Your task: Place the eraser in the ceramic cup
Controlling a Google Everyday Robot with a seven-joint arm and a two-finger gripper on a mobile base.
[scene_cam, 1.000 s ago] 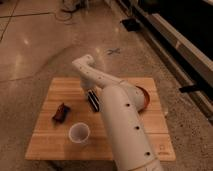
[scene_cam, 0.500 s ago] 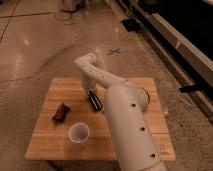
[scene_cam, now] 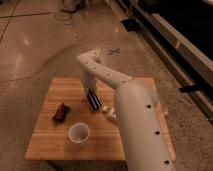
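The long black block with a lighter stripe is part of my hand, above the wooden table [scene_cam: 55, 142] near its middle. My gripper [scene_cam: 90, 90] comes down from the arm's elbow and is shut, a little way above the table. The ceramic cup [scene_cam: 79, 133], small, white and round, stands upright near the table's front edge, in front of and slightly left of my gripper. It looks empty.
A small dark red-orange object [scene_cam: 61, 111] lies left of my gripper. A small white bottle [scene_cam: 107, 111] lies just right of it, against my arm. My thick white arm [scene_cam: 137, 125] covers the table's right side. Polished floor surrounds the table.
The gripper has risen a little. The near part of my arm now hides more of the orange-red bowl on the right.
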